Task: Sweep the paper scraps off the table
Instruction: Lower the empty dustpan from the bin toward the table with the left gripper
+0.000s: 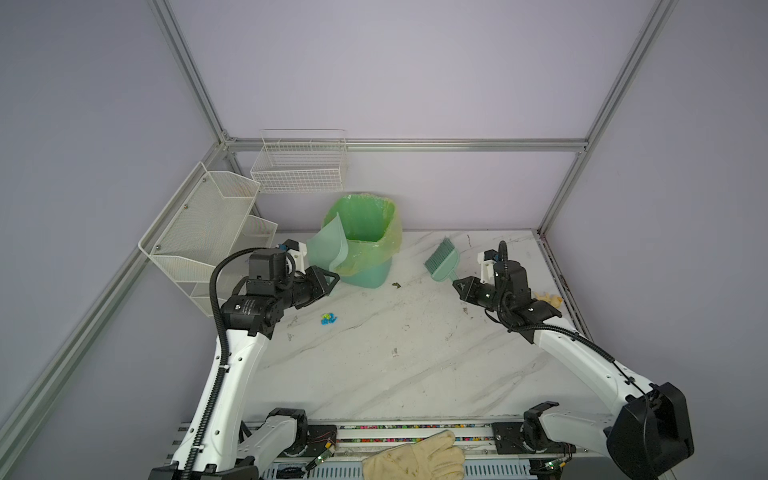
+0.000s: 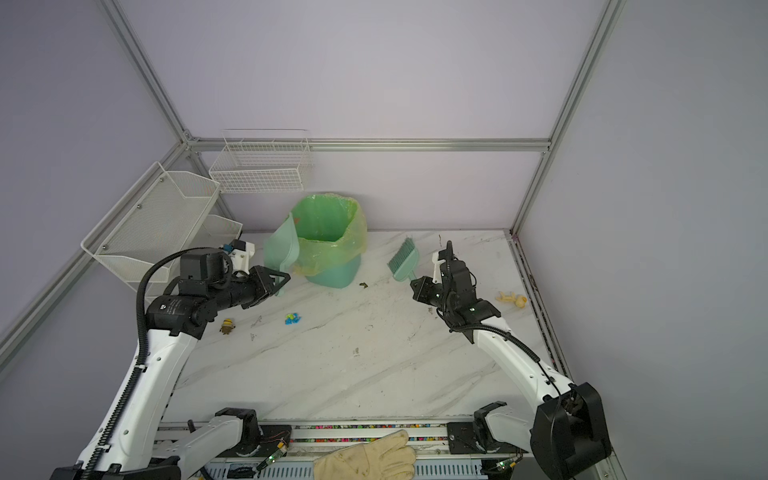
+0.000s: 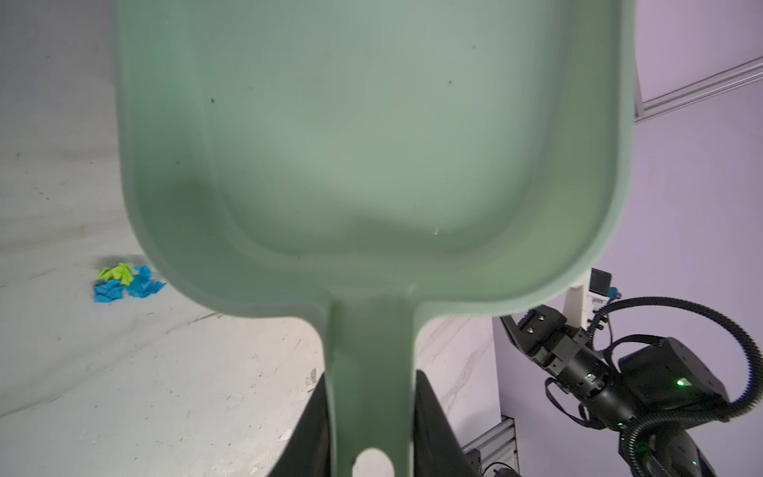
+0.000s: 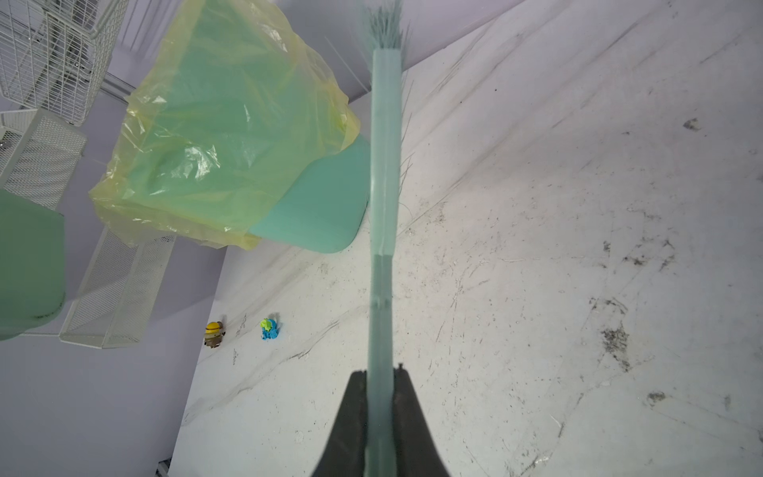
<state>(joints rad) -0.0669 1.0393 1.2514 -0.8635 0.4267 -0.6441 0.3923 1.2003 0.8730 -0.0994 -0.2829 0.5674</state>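
Bin [image 1: 368, 274]: teal, with a green-yellow liner [image 1: 392, 237] folded over the rim. It stands near the back edge of the surface [image 1: 415, 353], left of centre. I can see the lined inside walls, but I can't make out what lies at the bottom.

Dustpan [image 1: 330, 245]: left gripper [image 1: 332, 279] is clamped on its handle. The pan is tipped up with its mouth at the bin's left rim; I can't tell if it's touching. In the left wrist view the pan [image 3: 371, 144] shows bare plastic with a few dark flecks.

Brush [image 1: 442, 259]: right gripper [image 1: 457, 284] is clenched on its handle, bristles pointing up and back. It sits right of the bin and well apart from it.

Paper scraps [image 1: 329, 318]: one small blue and lime clump on the surface. It lies in front of the bin to the left, just on the near side of the left gripper, outside both pan and bin. In a top view a yellow toy figure [image 2: 227, 326] stands just left of the clump, beside the left arm.

Wall-mounted wire basket [image 1: 299, 166] and mesh rack [image 1: 199, 232]: only bare wire shows.

Edges and room:
- A dark speck [image 1: 396, 285] lies just right of the bin's base.
- A beige toy [image 1: 548, 298] lies near the right rail, behind the right arm.
- A glove [image 1: 415, 459] rests on the front rail.
- The wide stretch of surface between the arms carries only scuffs and veining.
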